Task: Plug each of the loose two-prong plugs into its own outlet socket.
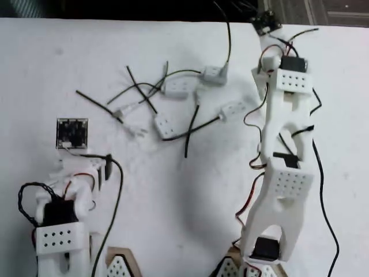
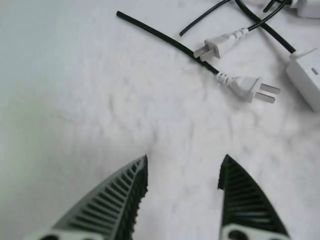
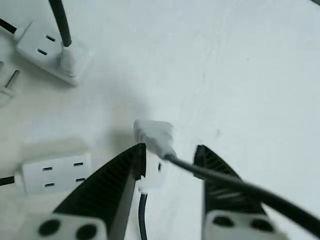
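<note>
Two loose white two-prong plugs (image 2: 215, 46) (image 2: 250, 87) lie on the white table ahead of my left gripper (image 2: 182, 170), which is open over bare table, well short of them. In the high view these plugs (image 1: 124, 109) (image 1: 137, 131) lie left of a cluster of white outlet blocks (image 1: 179, 86) (image 1: 166, 126) (image 1: 233, 109). My right gripper (image 3: 170, 160) is open. Just beyond its fingertips a white plug (image 3: 154, 136) with a black cable sits in a small outlet block (image 3: 150, 177). I cannot tell whether the fingers touch it.
Black cables (image 1: 144, 92) cross among the outlets. Another outlet (image 3: 47, 47) has a black-cabled plug in it, and a further one (image 3: 55, 170) lies beside my right gripper. The right arm (image 1: 282, 144) stretches up the table's right side. An outlet's corner (image 2: 305, 80) lies past the plugs.
</note>
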